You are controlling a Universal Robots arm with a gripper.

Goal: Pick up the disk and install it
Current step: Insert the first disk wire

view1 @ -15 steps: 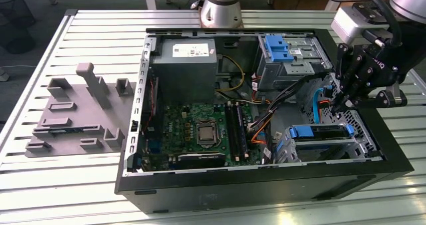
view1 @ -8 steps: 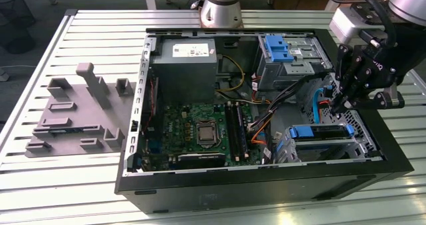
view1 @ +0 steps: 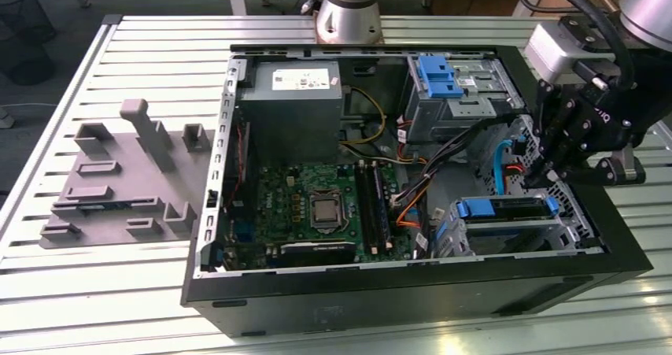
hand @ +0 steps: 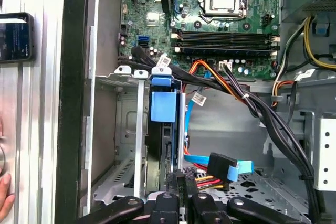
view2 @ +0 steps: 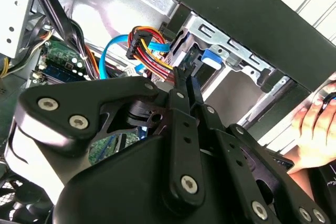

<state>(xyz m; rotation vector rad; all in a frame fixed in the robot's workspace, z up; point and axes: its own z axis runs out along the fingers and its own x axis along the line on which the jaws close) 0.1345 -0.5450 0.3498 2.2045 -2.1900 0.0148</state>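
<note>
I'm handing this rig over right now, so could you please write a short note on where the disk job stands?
Gripper: down inside the computer case, at the edge of the disk; in both wrist views its fingers look closed together on that edge.
Disk: standing upright in the metal bay near the case wall, blue frame showing.
Done: the disk is off the table and sits in the bay.
Left: whether it is fully seated cannot be told; the orange and blue cables hang loose beside it.
A person's hand is close to the case.
</note>
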